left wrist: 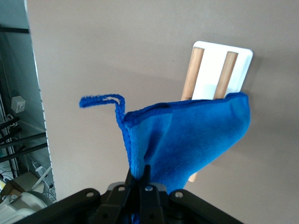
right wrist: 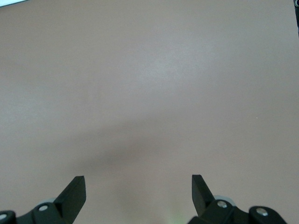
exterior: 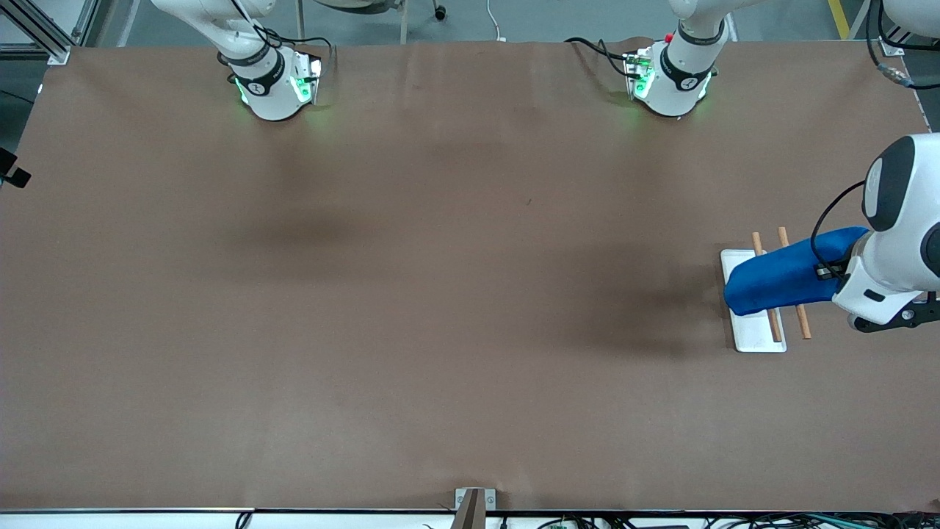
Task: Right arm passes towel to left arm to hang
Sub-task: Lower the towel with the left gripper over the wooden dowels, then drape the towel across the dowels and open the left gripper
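**Towel over the rack, in the left gripper's pinch**

The towel hangs from the left gripper, whose fingers are closed tight on one hemmed edge, so the cloth droops away from the tool and spreads over the rack below it. The rack is a white base with two wooden rods, and it sits right under the gripper at the left arm's end of the table. From the left wrist view the cloth's free end covers the rods' near parts, and the corner loop sticks out to the side, clear of both rods. Whether the cloth already touches a rod I cannot tell.

To hang it well, I would say the gripper should carry the pinched edge across both rods, so the cloth falls on either side, then lower until the weight rests on the wood before letting go. Releasing while most of the cloth is on one side would probably let it slide off. The loop looks likely to snag, so keep it away from the rod ends.

Room is tight here: the rack lies close to the table's edge at this end, and the arm's bulk overhangs it. Toward the middle of the table there is wide bare surface.

The right gripper waits with its fingers spread wide and nothing between them, over bare table near its own base, well apart from the towel.
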Robot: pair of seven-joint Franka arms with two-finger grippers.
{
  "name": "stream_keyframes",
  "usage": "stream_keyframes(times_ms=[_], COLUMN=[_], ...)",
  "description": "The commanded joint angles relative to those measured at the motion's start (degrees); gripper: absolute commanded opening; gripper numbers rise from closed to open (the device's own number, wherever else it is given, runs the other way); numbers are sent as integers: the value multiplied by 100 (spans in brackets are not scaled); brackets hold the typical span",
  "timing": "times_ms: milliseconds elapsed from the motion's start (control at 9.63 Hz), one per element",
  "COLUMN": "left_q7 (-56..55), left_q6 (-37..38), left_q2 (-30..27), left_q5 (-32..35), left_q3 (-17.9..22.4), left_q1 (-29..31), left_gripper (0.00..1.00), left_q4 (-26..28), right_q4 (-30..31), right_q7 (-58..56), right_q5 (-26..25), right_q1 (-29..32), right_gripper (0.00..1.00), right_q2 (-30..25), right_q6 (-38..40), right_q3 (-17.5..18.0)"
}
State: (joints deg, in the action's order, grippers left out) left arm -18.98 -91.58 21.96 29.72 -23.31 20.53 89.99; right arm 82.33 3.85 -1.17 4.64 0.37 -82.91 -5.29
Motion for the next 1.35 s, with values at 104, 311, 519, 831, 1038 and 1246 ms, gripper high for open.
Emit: stream_keyframes(times_ms=[104,311,519,831,1038,1246], left_q7=[314,648,842,984,1053,1177], left_q6=[-369,-650,-1096,-1555,-1722,-1872], left_q2=[-7,63,72,124,195,300], left_q5=[-1,-1,-1,8,34,43], left_q3=[-51,-42,-33,-33,-33,-33], left_q1=[284,582,820,1067,1181,1304], left_gripper=[3,3,3,3,3,3], left_q4=[397,423,633,897,906,906], right_q4=[-121,-121,-121,-112,-68,-68], right_q7=[-148,-156,-130,-139,-156,-156], right_q5=[81,81,81,90,90,90], right_q1=[160,143,107,116,125,64], right_gripper=[100,100,100,100,100,100], right_q2=[78,78,78,78,78,78], right_q6=[12,20,21,29,21,-23], right_q3=[98,89,89,72,63,45])
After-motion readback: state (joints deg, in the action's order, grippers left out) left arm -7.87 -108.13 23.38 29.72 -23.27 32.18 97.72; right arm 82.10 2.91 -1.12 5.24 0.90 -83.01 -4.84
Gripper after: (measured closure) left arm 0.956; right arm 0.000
